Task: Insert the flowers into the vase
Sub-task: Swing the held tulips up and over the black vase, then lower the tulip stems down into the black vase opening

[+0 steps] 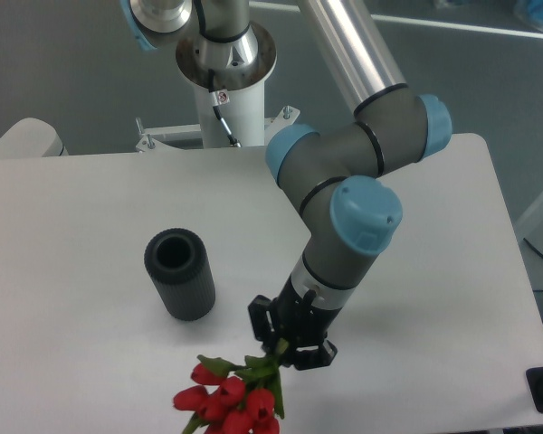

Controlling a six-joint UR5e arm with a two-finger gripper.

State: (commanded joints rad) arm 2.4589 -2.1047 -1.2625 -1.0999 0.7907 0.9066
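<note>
While one arm reaches down over the white bench, its single tool is clenched on the green stems of the flowers, grasping them just above the buds. One bunch is present; its red tulip buds hang down and to the left of the tool, at the lower edge of the view, where part of the bunch is cut off. About six buds can be counted in view; the full number cannot be confirmed. Several green leaves spread at the top of the bunch, beside the tool's dark body. Whether the bunch touches the bench surface cannot be told.

One vase stands on the bench, to the left of the tool and apart from it. It is a dark, ribbed cylinder, leaning slightly as seen from this camera, with its round mouth open and facing up. Nothing is in the mouth. The flowers are below and to the right of the vase, near it but not touching.

One white pedestal carrying the arm's base rises behind the far edge of the bench.
</note>
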